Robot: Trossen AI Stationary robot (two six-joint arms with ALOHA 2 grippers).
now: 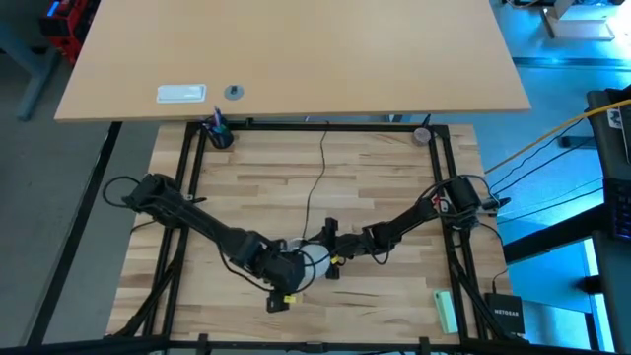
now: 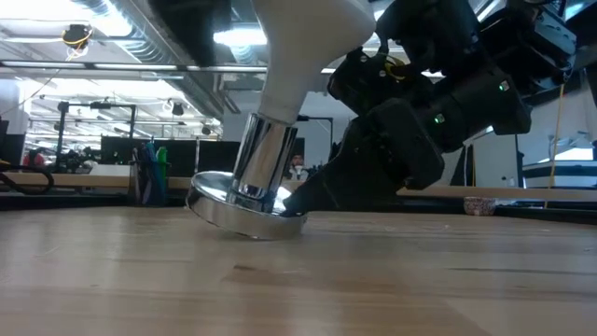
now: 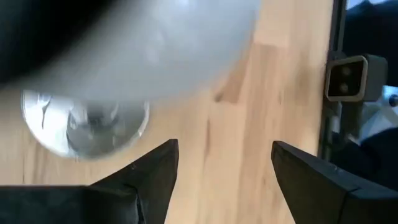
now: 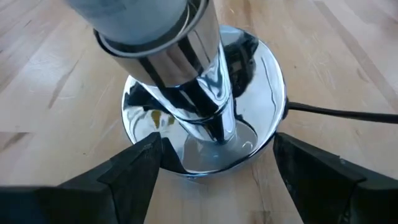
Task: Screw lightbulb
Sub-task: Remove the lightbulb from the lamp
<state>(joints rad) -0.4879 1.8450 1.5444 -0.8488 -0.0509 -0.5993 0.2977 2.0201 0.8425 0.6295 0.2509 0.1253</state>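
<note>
The right pincer (image 4: 214, 162) stands with its fingers spread on either side of the socket's (image 4: 205, 134) round base, bracing it rather than squeezing, as far as the wrist view lets one judge. The left pincer (image 3: 224, 168) is over the lightbulb (image 2: 303, 56), its fingers parted with bare table (image 3: 280, 81) between them, so it grips nothing. The lightbulb sits in the socket's chrome neck, near the table's middle, dome uppermost.

The whole assembly leans in the low view, the base's far rim lifted. A downward push or a twist from the left pincer could, I judge, tip the socket over or cross the thread. The right fingers might slip off the polished rim.

The lightbulb is smooth frosted white, tapering to its base. The socket is mirror-bright metal: a shallow dish with a cylindrical neck. A thin black cord (image 1: 321, 168) trails away over pale, matte wood planks.
</note>
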